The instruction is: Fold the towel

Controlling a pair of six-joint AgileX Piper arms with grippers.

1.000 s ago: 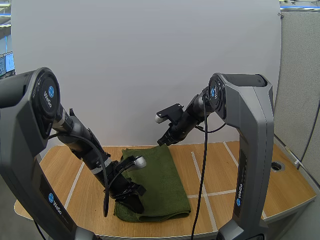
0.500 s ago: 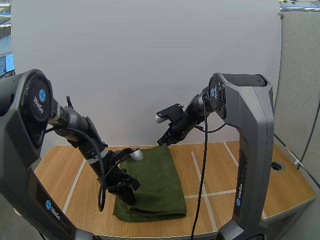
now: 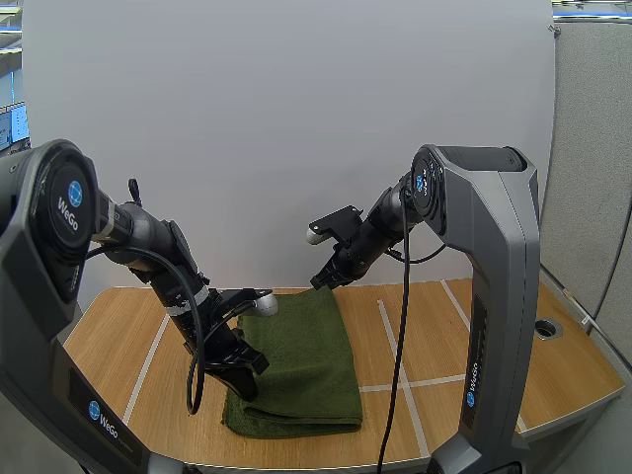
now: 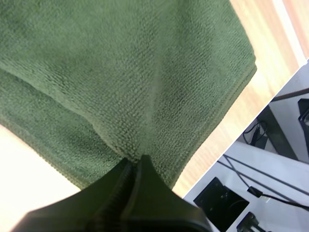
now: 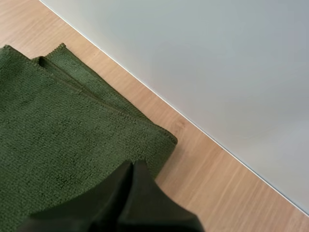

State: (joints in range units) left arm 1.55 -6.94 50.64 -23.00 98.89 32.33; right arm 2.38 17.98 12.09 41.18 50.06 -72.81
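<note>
Towel lies folded, long way pointing near to far. Left gripper pinches it; right gripper is closed at its far edge.

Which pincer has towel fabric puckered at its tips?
The left pincer: the green towel gathers into a pucker at its shut tips. The right pincer, shut too, sits over the towel's far edge, where it lies flat.

Dark green towel, light tan wood-grain table with thin white lines
</note>
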